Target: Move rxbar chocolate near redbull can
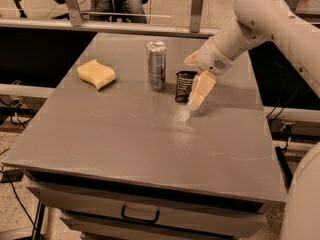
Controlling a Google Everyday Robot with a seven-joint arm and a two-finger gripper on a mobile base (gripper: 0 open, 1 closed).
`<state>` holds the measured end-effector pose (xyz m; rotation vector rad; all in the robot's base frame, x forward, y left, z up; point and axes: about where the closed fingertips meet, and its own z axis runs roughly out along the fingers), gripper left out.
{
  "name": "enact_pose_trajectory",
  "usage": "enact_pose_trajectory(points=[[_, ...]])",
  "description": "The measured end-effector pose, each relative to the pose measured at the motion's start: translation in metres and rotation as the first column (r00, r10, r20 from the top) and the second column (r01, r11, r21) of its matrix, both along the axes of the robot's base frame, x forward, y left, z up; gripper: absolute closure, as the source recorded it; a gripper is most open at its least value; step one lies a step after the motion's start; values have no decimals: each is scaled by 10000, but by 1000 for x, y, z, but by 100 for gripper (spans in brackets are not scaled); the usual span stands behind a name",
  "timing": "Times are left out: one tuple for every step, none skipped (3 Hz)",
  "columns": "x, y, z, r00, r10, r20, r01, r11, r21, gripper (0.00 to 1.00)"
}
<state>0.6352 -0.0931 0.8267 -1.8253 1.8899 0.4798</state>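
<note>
The rxbar chocolate (pixel 185 85), a flat black wrapper with white text, lies on the grey table (pixel 125 129) just right of the redbull can (pixel 156 65). The slim silver can stands upright, a small gap from the bar. My gripper (pixel 196 76) hangs at the bar's right edge. Its cream fingers are spread apart: one fingertip (pixel 199 91) touches down beside the bar's near right corner, and the other (pixel 192 59) is behind the bar. The bar looks free of the fingers.
A yellow wavy sponge (pixel 96 73) lies at the table's left. A metal rail (pixel 125 26) and posts run along the far edge. My white arm (pixel 260 19) reaches in from the upper right. A drawer with a handle (pixel 140 216) sits below the front edge.
</note>
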Motion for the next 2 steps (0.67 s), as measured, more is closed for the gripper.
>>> enact_pose_trajectory(points=[[-6, 3, 8, 9973, 740, -2, -738, 9944, -752, 0], [-7, -7, 24, 9939, 1064, 294, -1025, 9885, -1111, 0]])
